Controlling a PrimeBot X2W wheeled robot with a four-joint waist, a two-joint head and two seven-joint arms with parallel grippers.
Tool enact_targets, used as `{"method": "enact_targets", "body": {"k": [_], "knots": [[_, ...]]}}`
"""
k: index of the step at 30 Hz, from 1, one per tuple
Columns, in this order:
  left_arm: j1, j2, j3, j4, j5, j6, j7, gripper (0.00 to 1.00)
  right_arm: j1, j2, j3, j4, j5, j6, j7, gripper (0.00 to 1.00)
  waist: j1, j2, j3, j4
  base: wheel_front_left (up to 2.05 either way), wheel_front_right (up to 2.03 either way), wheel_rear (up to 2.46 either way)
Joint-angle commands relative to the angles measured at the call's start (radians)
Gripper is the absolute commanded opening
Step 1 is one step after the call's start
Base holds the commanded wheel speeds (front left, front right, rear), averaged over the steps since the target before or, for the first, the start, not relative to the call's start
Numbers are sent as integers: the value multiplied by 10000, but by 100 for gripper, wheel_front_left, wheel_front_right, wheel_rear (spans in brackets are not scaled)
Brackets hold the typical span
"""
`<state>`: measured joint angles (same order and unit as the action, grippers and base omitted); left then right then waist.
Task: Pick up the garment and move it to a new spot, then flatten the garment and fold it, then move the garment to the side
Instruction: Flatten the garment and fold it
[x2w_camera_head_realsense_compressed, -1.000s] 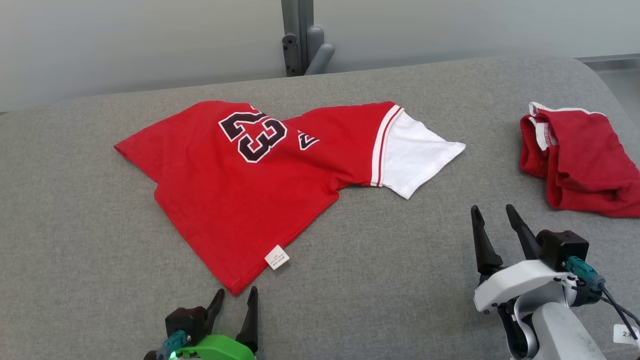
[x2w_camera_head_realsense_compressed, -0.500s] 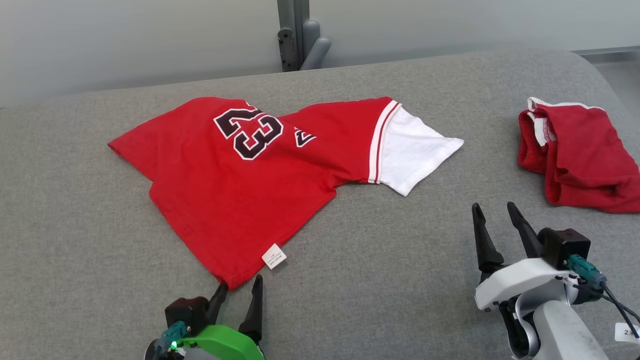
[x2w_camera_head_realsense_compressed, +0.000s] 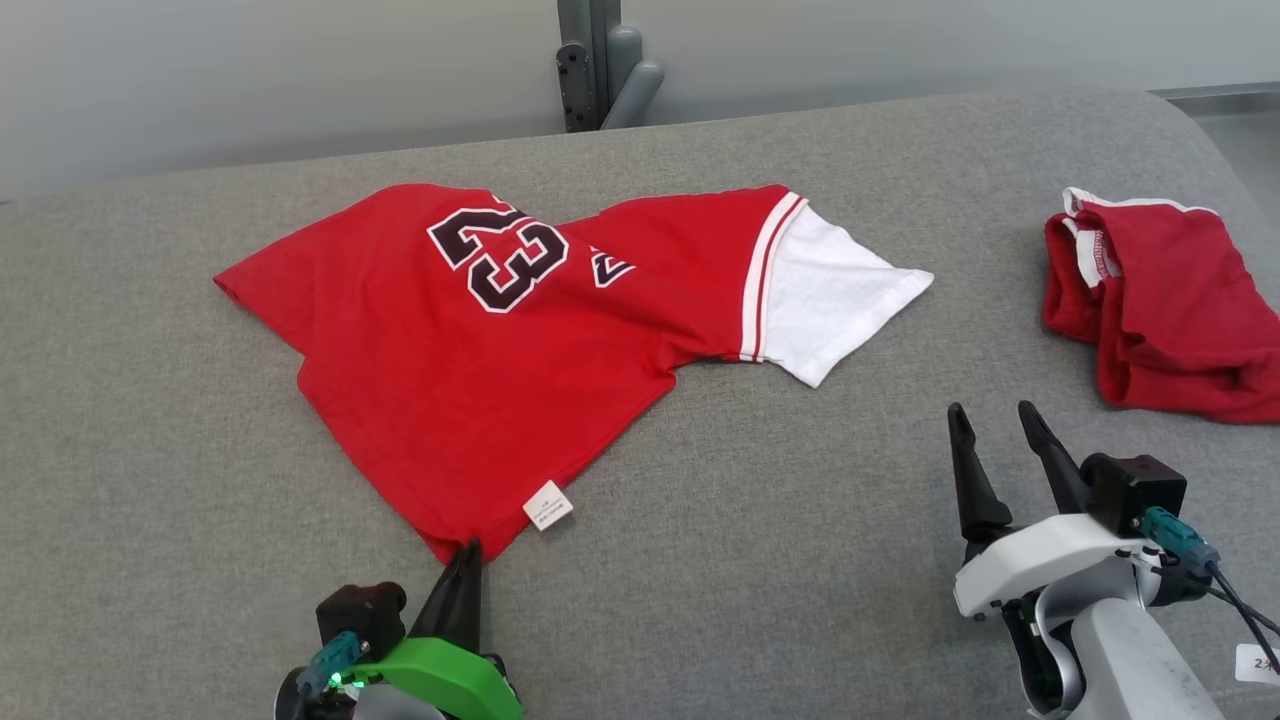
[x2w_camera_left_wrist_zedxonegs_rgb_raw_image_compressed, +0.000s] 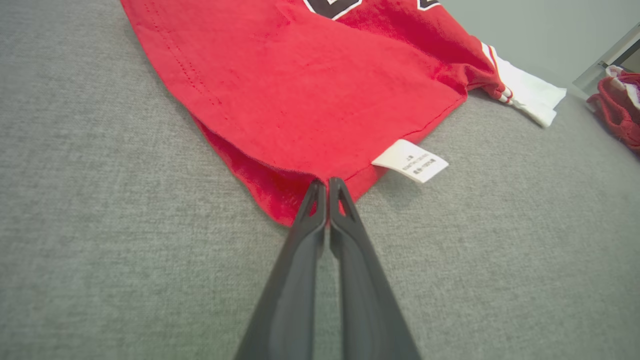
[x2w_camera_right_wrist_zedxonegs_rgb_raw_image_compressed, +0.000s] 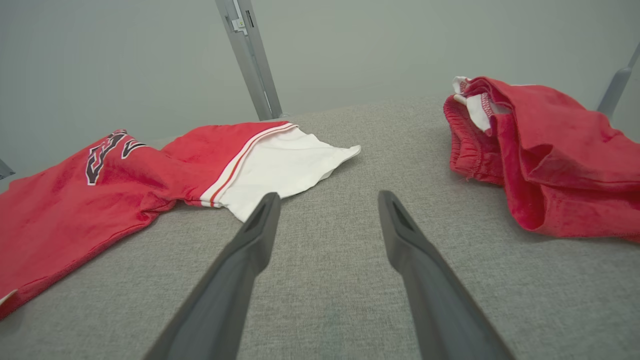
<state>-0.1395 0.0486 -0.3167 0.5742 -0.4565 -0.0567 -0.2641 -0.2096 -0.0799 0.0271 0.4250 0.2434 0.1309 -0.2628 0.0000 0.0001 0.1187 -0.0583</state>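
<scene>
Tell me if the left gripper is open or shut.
Shut: the left gripper pinches the near corner of the jersey, fingers together.

A grey fabric surface (x2w_camera_head_realsense_compressed: 800, 560) meets a pale grey-green wall (x2w_camera_head_realsense_compressed: 250, 80) with a grey metal post (x2w_camera_head_realsense_compressed: 585, 60).

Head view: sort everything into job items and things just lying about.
Job: red jersey; left gripper, shut on its near hem corner; right gripper, open, empty.
Lying about: crumpled red garment at the right; grey post at the back.
</scene>
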Motion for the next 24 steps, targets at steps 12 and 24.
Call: {"method": "enact_targets", "body": {"k": [12,24], "knots": [[307,84,1401,-622,1594,460,1,0,-255,-178,-738,85,-67,-5,-24,100,0,-1,340,1443,0,0,0],[289,54,2654,-823,2338,116,1,0,-731,-270,-1244,1160,-429,-5,-24,100,0,-1,908,2522,0,0,0]]}}
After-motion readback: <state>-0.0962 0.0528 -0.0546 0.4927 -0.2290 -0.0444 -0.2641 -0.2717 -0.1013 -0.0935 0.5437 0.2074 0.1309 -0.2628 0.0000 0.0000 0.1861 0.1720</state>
